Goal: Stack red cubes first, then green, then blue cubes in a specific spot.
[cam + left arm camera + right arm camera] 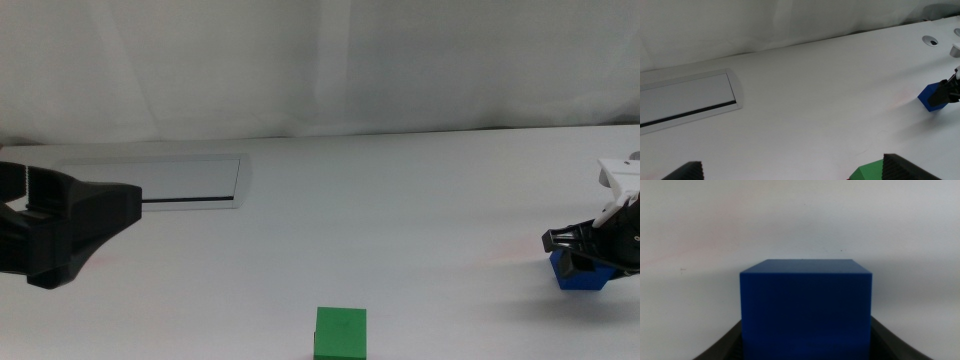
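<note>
1. Right hand (578, 262), at the frame's right edge, has its jaws closed around the blue cube (580, 274) on the worktop (400, 220).
2. Left hand (60, 225) (far left) gapes wide, holding nothing.
3. Green cube (341, 332) sits bottom centre.

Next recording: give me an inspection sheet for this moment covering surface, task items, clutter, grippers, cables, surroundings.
Surface: white table, with a flush rectangular hatch plate at the far left and a round grommet hole at the far right.
Job's things: green cube at the near edge, centre; blue cube at the right; no red cube in any view.
Clutter: nothing seen.
Grippers: right gripper is at the blue cube, which fills its wrist view between the jaws; grip not confirmed. Left gripper hovers at the left, jaws apart, holding nothing.
Cables: nothing seen.
Surroundings: white curtain backdrop behind the table.
</note>
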`<state>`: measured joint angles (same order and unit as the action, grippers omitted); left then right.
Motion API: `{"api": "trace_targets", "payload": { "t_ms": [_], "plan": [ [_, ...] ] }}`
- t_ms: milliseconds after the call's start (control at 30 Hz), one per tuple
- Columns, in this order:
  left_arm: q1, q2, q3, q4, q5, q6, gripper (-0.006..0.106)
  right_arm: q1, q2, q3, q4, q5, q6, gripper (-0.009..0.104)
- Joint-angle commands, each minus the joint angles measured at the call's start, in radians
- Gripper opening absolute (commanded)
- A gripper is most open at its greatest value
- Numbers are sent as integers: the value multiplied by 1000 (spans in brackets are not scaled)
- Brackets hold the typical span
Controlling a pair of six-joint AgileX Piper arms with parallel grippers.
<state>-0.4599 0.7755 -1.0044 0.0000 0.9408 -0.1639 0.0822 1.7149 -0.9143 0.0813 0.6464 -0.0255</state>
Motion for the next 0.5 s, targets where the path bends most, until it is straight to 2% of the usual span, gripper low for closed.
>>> {"api": "trace_targets", "payload": {
  "t_ms": [0, 300, 467],
  "plan": [
    [2, -4, 2, -15, -3, -1, 89, -4, 8, -13, -8, 5, -11, -3],
    [2, -4, 2, -15, 5, -1, 89, 20, -136, -117, -2, 134, -4, -3],
    [2, -4, 2, -15, 7, -1, 89, 109, -274, -205, 7, 254, 25, -3]
  ]
}}
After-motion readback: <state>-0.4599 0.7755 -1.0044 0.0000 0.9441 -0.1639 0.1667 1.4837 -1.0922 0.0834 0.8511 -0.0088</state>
